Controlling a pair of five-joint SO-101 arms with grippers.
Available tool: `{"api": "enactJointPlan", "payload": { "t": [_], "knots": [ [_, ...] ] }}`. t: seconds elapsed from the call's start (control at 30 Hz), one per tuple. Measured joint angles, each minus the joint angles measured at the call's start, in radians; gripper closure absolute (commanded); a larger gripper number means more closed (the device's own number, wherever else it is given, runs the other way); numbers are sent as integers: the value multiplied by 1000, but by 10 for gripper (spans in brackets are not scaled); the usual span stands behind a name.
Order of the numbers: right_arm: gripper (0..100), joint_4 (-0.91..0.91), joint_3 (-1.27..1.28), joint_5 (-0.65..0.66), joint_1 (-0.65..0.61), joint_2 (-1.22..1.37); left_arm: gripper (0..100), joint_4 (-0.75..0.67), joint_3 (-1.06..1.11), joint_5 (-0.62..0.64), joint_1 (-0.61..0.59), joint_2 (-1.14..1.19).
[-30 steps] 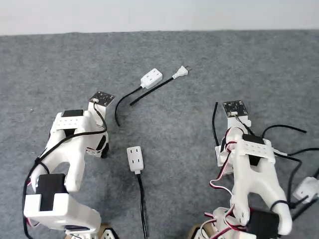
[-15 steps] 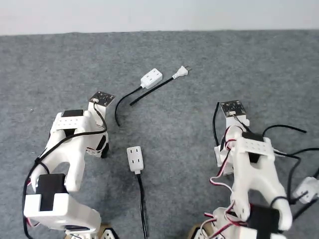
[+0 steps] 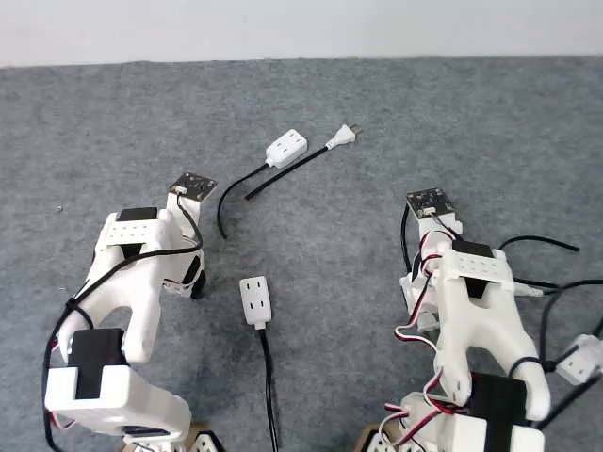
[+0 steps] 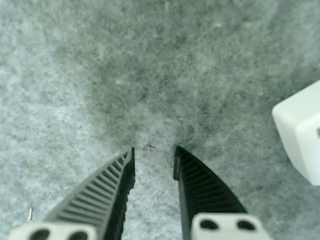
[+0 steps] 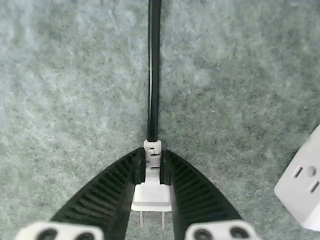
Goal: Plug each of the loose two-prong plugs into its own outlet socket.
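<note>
right wrist view: the right gripper (image 5: 152, 151) had its jaws clamped on the held plug (image 5: 151, 194), a white two-prong plug pinched by its flat sides, its prongs pointing back toward the camera; the held cord (image 5: 154, 65), black, ran straight away from the plug's neck over the grey carpet (image 5: 60, 75); a white socket block (image 5: 302, 187), its slots showing, lay near one finger and apart from it.

left wrist view: the left gripper (image 4: 153, 150) had its jaws a little apart with nothing between them, tips low over the carpet; a white block corner (image 4: 300, 135) sat off to one side, not touching; whether it was a socket could not be told.

high view: the left arm (image 3: 141, 282) stood at the left of the table and the right arm (image 3: 476, 301) at the right; the middle socket (image 3: 254, 299) lay between them, just beside the left arm, its middle cord (image 3: 268, 377) running to the near edge; the far socket (image 3: 286, 148) lay well beyond both arms, with the loose plug (image 3: 341, 137) near it, unplugged, prongs pointing away from it; both trailed black cords back toward the left arm; the edge socket (image 3: 582, 358) lay at the table's right edge near the right arm, among black cords.
</note>
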Motion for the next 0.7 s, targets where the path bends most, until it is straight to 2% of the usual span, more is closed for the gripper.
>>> {"api": "enactJointPlan", "payload": {
  "t": [0.1,0.37,0.43,0.7],
  "knots": [
    [896,0,0,0,-2,0,880,0,0,0,0,0],
    [936,5,0,0,-6,5,880,0,0,0,0,0],
    [989,5,0,2,-6,5,880,0,0,0,0,0],
    [991,5,0,0,-5,8,880,0,0,0,0,0]
  ]
}}
